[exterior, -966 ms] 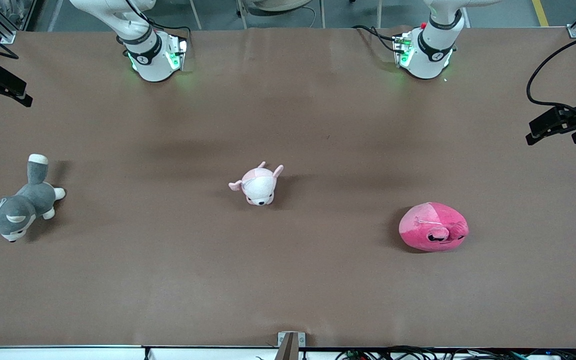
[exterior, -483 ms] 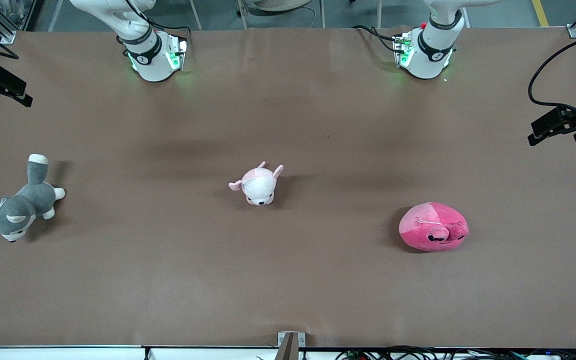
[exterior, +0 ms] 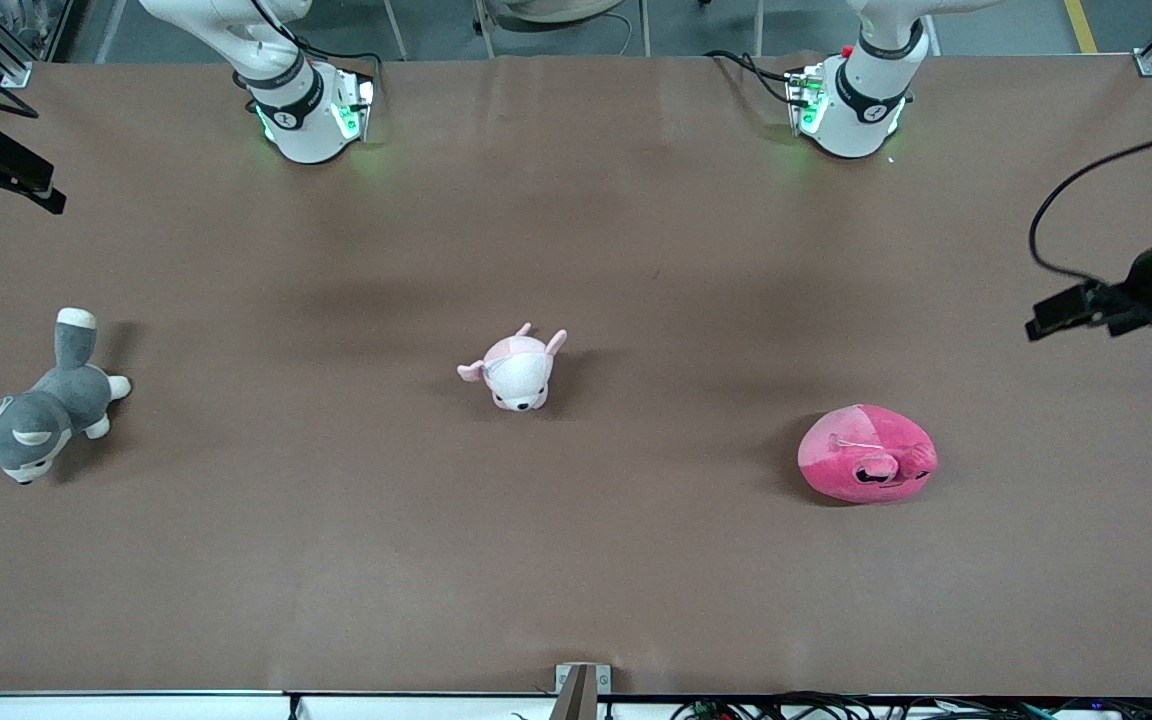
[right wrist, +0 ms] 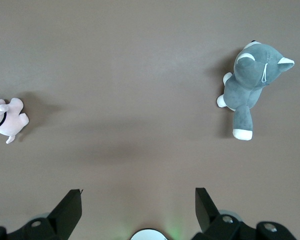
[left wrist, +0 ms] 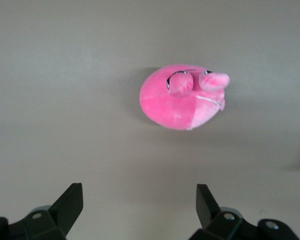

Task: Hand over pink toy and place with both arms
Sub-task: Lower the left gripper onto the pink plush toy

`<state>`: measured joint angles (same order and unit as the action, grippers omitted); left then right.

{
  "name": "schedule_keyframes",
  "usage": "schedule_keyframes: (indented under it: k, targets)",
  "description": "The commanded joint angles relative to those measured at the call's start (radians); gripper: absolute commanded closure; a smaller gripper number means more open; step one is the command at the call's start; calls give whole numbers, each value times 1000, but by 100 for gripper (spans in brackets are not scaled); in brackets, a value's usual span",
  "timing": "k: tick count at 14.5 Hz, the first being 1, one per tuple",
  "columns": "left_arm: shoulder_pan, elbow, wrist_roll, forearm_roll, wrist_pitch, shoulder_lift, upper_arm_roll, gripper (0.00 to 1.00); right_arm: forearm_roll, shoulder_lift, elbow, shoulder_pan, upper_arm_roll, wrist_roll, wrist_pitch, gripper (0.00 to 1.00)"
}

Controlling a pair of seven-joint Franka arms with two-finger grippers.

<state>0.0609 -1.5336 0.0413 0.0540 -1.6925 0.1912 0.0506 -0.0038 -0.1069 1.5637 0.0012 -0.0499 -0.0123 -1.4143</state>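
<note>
1. While the pink toy (exterior: 867, 453) lies on the table (exterior: 576, 560) toward the left arm's end, nearer the front camera than the small puppy toy (exterior: 514, 370), nothing holds it.
2. The left gripper (left wrist: 138, 206) hangs high over that end of the table, fingers wide apart and empty.
3. It should come straight down over the toy and close across the soft body's middle, so it does not slip.
4. The right gripper (right wrist: 138, 206) waits, also spread and empty, near the grey cat toy (exterior: 33, 415).

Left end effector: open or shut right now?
Open. In the left wrist view the left end effector shows both fingers spread wide with nothing between them; the pink toy lies untouched on the table.
</note>
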Motion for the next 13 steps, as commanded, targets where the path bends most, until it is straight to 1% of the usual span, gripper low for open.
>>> schedule_keyframes:
  k: [1, 7, 10, 13]
  targets:
    - [-9, 16, 41, 12, -90, 91, 3, 0, -12, -19, 19, 8, -1, -5, -6, 0]
    - [-38, 21, 189, 13, -266, 226, 8, 0, -12, -19, 18, 8, 2, -5, -9, 0]
    - [-64, 21, 232, 18, -314, 280, 11, 0, -15, -16, -2, 10, 5, -8, -3, 0]
    - [-69, 21, 236, 23, -357, 310, 12, 0, -15, -11, -14, 13, 5, -5, 0, 0]
